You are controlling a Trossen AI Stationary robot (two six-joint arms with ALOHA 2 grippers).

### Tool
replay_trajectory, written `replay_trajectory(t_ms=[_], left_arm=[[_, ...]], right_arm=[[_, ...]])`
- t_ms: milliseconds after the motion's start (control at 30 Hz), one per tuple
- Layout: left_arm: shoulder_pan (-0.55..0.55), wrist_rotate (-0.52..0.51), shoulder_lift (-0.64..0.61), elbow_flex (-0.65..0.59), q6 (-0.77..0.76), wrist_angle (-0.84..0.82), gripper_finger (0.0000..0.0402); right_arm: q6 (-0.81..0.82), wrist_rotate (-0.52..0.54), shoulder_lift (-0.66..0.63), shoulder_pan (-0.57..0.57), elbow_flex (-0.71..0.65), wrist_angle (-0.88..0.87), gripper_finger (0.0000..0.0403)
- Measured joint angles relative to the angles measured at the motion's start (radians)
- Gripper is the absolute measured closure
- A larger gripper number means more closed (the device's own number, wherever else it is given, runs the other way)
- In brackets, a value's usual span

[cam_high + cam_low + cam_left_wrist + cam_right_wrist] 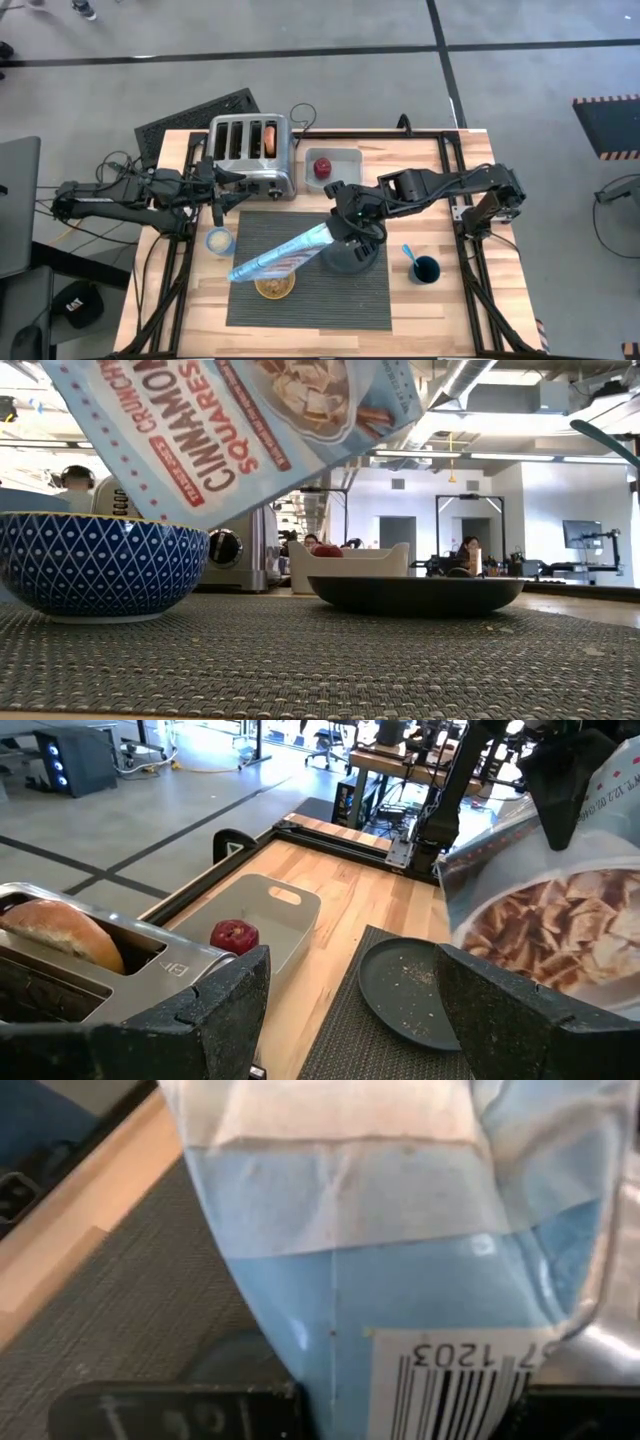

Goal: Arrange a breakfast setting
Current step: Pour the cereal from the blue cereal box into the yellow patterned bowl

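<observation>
Tilted cereal bag (280, 257) blocks bowl (273, 287); placemat (350, 300) front free.

We see the placemat (340, 290) mid-surface | bowl (273, 287) and plate (352, 260) on it, bowl to the left | cereal bag (285, 255) tilted over bowl | toaster (250, 155) behind, bagel (269, 138) in a slot | apple (322, 167) in tray (345, 160) beside toaster | cup (425, 269) right of placemat

We see a pale blue cereal bag (275, 258) with red lettering, a bowl (98, 565) patterned in dark blue and white diamonds, a dark grey ribbed placemat (340, 295), a dark round plate (415, 595), a red apple (234, 934) in a white tray (262, 920), and a light wooden surface (430, 310).
</observation>
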Motion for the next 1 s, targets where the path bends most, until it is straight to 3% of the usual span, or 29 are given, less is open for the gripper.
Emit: replay_trajectory(t_ms=[100,767,1000], left_arm=[[0.0,0.0,0.0,0.0,0.0,0.0,0.0135],[0.0,0.0,0.0,0.0,0.003,0.001,0.0135],[0.0,0.0,0.0,0.0,0.012,0.001,0.0135]], right_arm=[[0.006,-0.037,0.0,-0.004,0.0,0.005,0.0323],[0.051,-0.037,-0.003,-0.011,0.0,-0.016,0.0324],[0.092,-0.077,-0.07,-0.027,0.0,0.003,0.0324]])
